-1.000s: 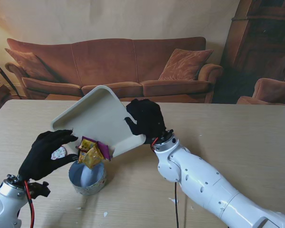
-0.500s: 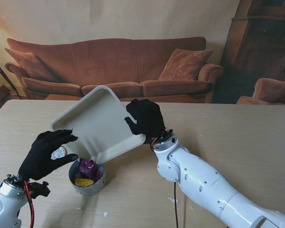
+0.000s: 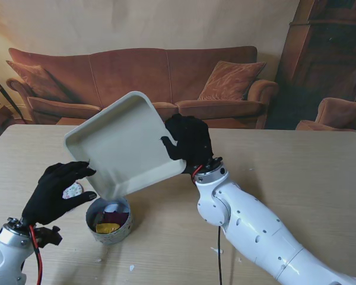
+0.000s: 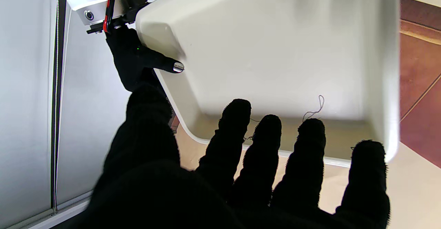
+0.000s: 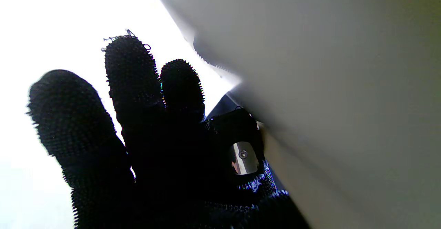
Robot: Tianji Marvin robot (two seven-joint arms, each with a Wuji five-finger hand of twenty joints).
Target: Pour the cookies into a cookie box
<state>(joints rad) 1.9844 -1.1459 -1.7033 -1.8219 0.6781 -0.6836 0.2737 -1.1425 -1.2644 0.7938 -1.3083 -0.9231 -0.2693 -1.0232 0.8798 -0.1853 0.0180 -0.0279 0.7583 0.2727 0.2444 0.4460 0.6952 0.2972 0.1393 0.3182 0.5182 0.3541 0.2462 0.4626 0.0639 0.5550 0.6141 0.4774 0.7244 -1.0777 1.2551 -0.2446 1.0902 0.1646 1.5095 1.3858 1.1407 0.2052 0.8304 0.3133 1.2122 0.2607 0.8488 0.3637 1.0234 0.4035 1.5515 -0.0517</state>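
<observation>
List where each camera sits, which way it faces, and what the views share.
Stand: above the shoulders, looking down at the table; both arms, cookie box.
Left wrist: along the open left hand toward the tray's inside.
Right wrist: along the right hand, gripping the tray.
Shared: the tilted tray.

We list a cream tray (image 3: 121, 145), tilted steeply with its lowest corner over a round tin (image 3: 108, 221). Our right hand (image 3: 188, 141), black-gloved, grips the tray's right edge. Our left hand (image 3: 56, 192), also black-gloved, hovers with fingers spread just left of the tin, holding nothing. In the tin lie wrapped cookies (image 3: 109, 220), one yellow, one purple. A small round patterned disc (image 3: 73, 190) shows beneath the left hand. All stands on a pale wooden table (image 3: 285, 160); a brown sofa (image 3: 148, 83) lies beyond.
</observation>
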